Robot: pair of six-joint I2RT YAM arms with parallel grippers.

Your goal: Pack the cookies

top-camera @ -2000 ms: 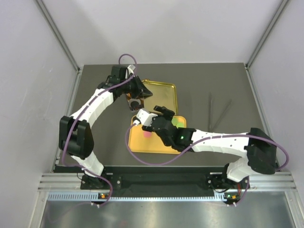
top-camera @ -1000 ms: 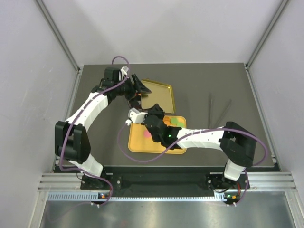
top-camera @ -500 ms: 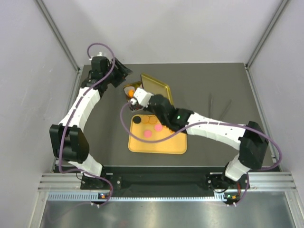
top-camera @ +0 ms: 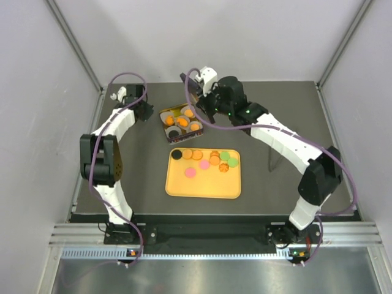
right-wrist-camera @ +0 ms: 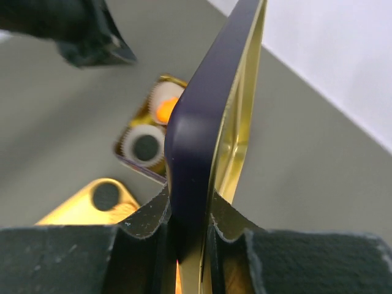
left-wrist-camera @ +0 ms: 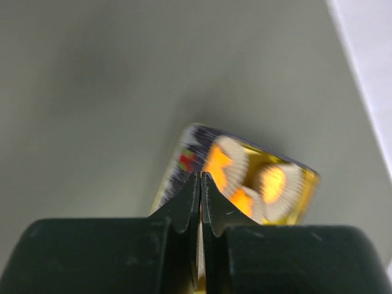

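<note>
Loose cookies [top-camera: 214, 160], orange, pink, green and one black, lie along the far side of a yellow tray [top-camera: 202, 187]. Beyond it stands an open gold tin [top-camera: 181, 121] with white paper cups holding orange and dark cookies [right-wrist-camera: 167, 109]. My right gripper [top-camera: 201, 98] is shut on the edge of the tin's lid [right-wrist-camera: 208, 104], dark blue outside and gold inside, held on edge above the table behind the tin. My left gripper [left-wrist-camera: 200, 175] is shut with nothing in it, just left of the tin [left-wrist-camera: 245, 177] in the top view [top-camera: 145, 111].
Two thin dark sticks [top-camera: 280, 144] lie on the table to the right of the tray. Grey walls close in the table on the left, right and far sides. The left gripper [right-wrist-camera: 86, 30] shows blurred beyond the lid in the right wrist view.
The right gripper has carried the lid up and back, away from the tray. The left arm has swung away to the far left and its jaws have shut.
</note>
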